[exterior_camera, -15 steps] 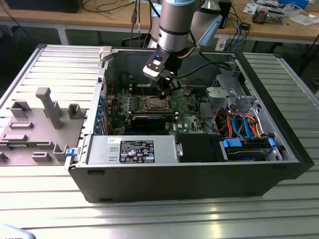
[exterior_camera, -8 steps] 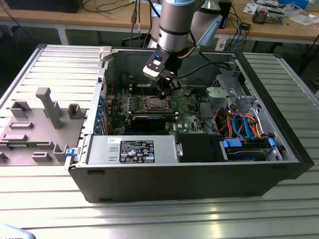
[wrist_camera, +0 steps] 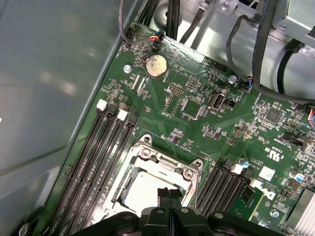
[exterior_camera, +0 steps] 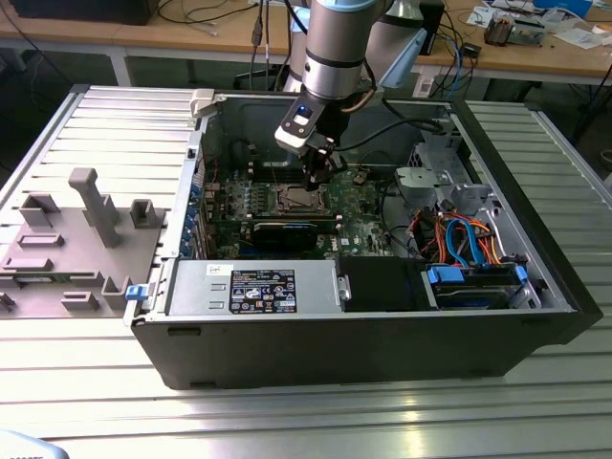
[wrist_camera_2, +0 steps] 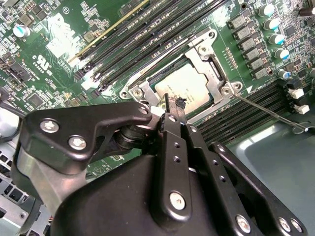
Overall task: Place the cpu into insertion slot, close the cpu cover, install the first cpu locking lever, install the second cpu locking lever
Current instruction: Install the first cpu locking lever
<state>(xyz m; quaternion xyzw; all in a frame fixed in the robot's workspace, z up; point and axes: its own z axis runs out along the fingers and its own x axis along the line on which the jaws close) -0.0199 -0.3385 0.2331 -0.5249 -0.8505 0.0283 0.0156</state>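
Note:
The cpu (wrist_camera_2: 187, 88), a pale silvery square, lies in the insertion slot (exterior_camera: 298, 199) on the green motherboard inside the open computer case. The cpu cover (wrist_camera_2: 215, 73), a silvery frame, lies flat around it; in the first wrist view the cover (wrist_camera: 170, 160) borders the cpu (wrist_camera: 145, 189). A thin wire locking lever (wrist_camera_2: 268, 114) sticks out from one socket corner over the black memory slots. My gripper (wrist_camera_2: 172, 104) hangs just above the socket's edge, shut, with nothing between its fingers. The exterior view shows my gripper (exterior_camera: 320, 177) right over the socket.
Long black memory slots (wrist_camera: 106, 147) flank the socket. Case walls (exterior_camera: 335, 354) enclose the board. A power supply (exterior_camera: 253, 287) sits at the front, and cables and a drive cage (exterior_camera: 469, 244) lie toward the exterior view's right. A grey fixture (exterior_camera: 86, 229) stands outside.

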